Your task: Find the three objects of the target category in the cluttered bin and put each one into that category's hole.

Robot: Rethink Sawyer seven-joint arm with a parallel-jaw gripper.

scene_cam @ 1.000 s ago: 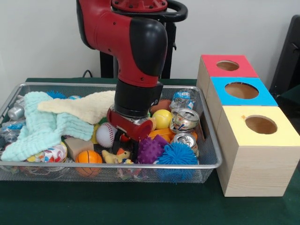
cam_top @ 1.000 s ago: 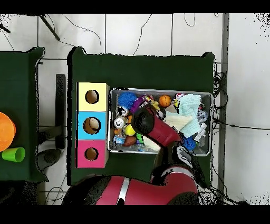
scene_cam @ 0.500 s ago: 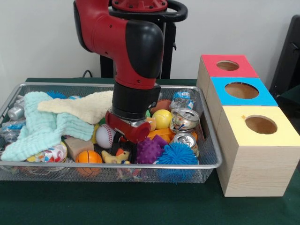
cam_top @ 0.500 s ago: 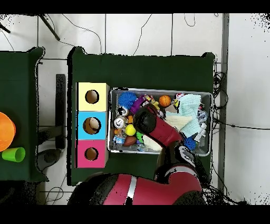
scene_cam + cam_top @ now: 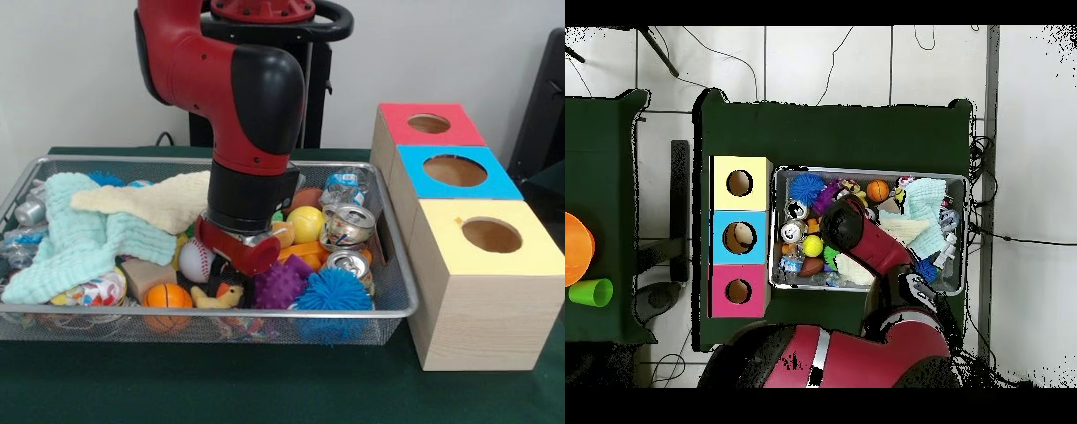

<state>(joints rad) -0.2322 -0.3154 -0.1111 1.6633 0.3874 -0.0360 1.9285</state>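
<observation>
While the glossy red arm (image 5: 247,97) hangs low over the wire-mesh bin (image 5: 388,305), its gripper (image 5: 240,253) is down among the toys, set wide open. Around it lie a stitched baseball (image 5: 196,259), a smooth yellow ball (image 5: 306,223), spiky purple (image 5: 281,284) and blue (image 5: 332,290) balls, dented cans (image 5: 348,224) and waffled cloths (image 5: 75,238). The wooden boxes (image 5: 472,291) show round holes; only overhead does a ball show inside the blue box's hole (image 5: 739,237).

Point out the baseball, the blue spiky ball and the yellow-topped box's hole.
baseball (image 5: 193,260), front view, its visible white left side.
blue spiky ball (image 5: 334,290), front view, its middle.
yellow-topped box's hole (image 5: 492,235), front view, the dark opening.
</observation>
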